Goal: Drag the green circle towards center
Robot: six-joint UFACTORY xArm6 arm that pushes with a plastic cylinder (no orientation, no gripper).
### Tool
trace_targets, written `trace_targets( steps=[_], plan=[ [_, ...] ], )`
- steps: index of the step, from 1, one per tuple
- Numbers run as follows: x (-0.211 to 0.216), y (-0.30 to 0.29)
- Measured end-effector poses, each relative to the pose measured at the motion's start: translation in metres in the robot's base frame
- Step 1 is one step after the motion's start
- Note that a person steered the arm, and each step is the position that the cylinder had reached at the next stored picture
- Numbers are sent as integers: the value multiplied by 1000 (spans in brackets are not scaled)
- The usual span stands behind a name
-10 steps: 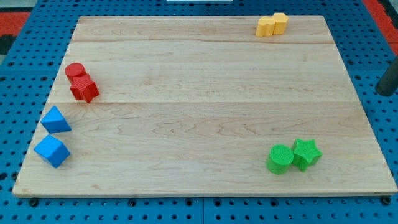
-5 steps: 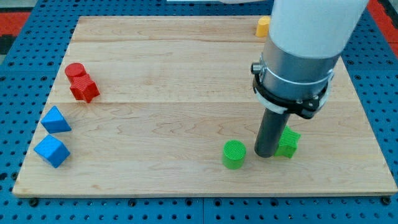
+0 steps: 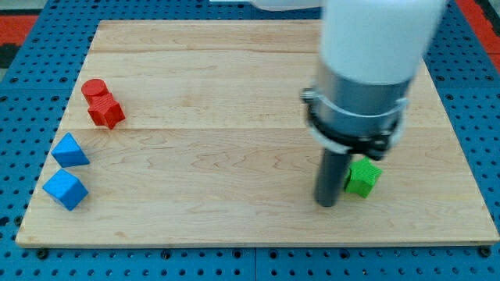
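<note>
Only a sliver of the green circle shows in the camera view; the arm is hiding the rest. My tip [image 3: 326,204] rests on the wooden board [image 3: 219,156] at the lower right, below the wide grey and white arm body. A green star-shaped block [image 3: 363,178] lies just to the right of the rod, touching it or nearly so.
A red circle [image 3: 94,87] and a red star-shaped block [image 3: 105,112] sit together at the left. Two blue blocks [image 3: 70,150] [image 3: 64,190] lie near the lower left edge. The arm covers the board's upper right.
The arm came in over the lower right; the green circle was pushed left away from the star, then went mostly out of sight. The tip has shifted slightly left and down.
</note>
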State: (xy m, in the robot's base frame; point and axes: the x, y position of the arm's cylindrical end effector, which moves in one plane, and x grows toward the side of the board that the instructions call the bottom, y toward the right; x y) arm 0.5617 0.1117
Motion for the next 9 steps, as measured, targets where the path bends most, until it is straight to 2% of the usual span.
trace_targets(
  steps=[2, 3, 5, 6, 8, 9],
  plan=[
    [27, 38],
    [6, 68],
    [-48, -53],
    [-73, -92],
    [-93, -93],
    [-137, -93]
  ],
)
